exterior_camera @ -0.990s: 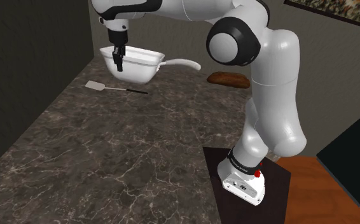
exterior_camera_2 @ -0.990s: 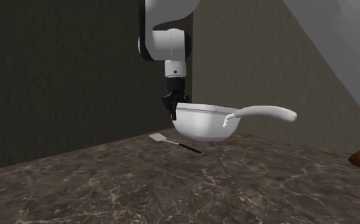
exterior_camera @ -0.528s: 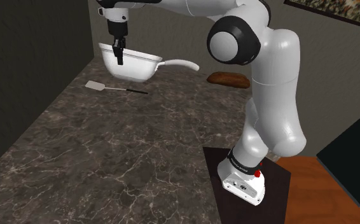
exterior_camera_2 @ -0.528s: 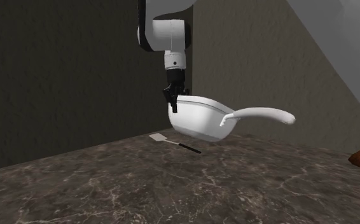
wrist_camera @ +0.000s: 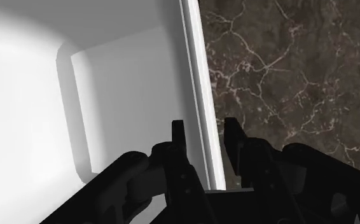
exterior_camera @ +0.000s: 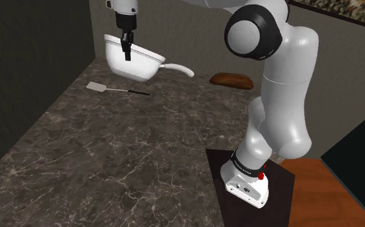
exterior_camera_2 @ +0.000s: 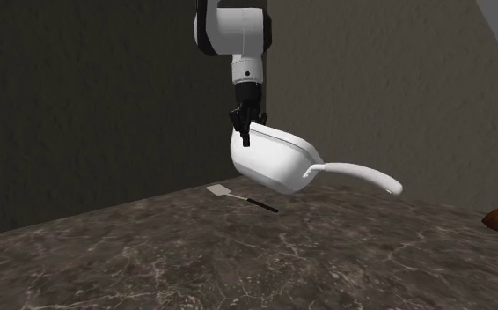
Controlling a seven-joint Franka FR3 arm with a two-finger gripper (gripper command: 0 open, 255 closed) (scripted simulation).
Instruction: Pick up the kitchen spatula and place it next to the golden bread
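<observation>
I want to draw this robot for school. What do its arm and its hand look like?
The arm is glossy white, made of thick rounded pieces, with black rings at the joints. Its gripper is all black, with two slim fingers. The white foot has a small red button and tiny dark marks.
</observation>
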